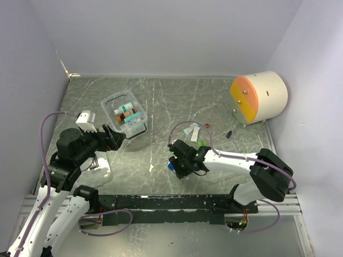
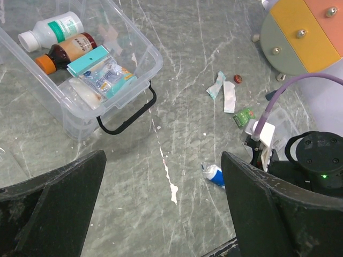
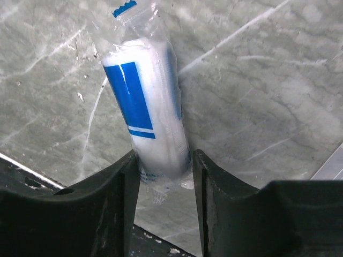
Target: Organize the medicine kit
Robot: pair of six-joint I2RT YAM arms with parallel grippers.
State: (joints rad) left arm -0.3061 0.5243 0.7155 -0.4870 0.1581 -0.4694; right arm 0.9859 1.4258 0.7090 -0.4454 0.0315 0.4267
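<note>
Grey-green marbled tabletop runs between pale walls, and both arms reach over it. The right gripper [image 3: 163,160] is clenched on a wrapped roll [image 3: 153,107], a white cylinder in clear plastic with a blue label. One finger presses each side of its near end while the rest lies flat on the stone, pointing away from the wrist. The left gripper [image 2: 163,160] is released, its fingers [image 2: 59,203] spread wide over bare table with nothing between them.

The medicine kit [image 2: 142,59] sits ahead of those open jaws and to their left, apart from both fingertips, its black handle [image 2: 128,115] on the end turned toward them. From above, the kit [image 1: 140,119] is just beyond the left gripper [image 1: 112,140] and well apart from the right gripper [image 1: 179,163]. Inside the clear box lie a white bottle [image 2: 51,31], a brown bottle [image 2: 67,51] with an orange cap, and a teal-edged packet [image 2: 102,72].

A few loose sachets [image 1: 194,128] lie beyond the right gripper. A cream-and-orange cylinder [image 1: 260,99] stands at the far right.
</note>
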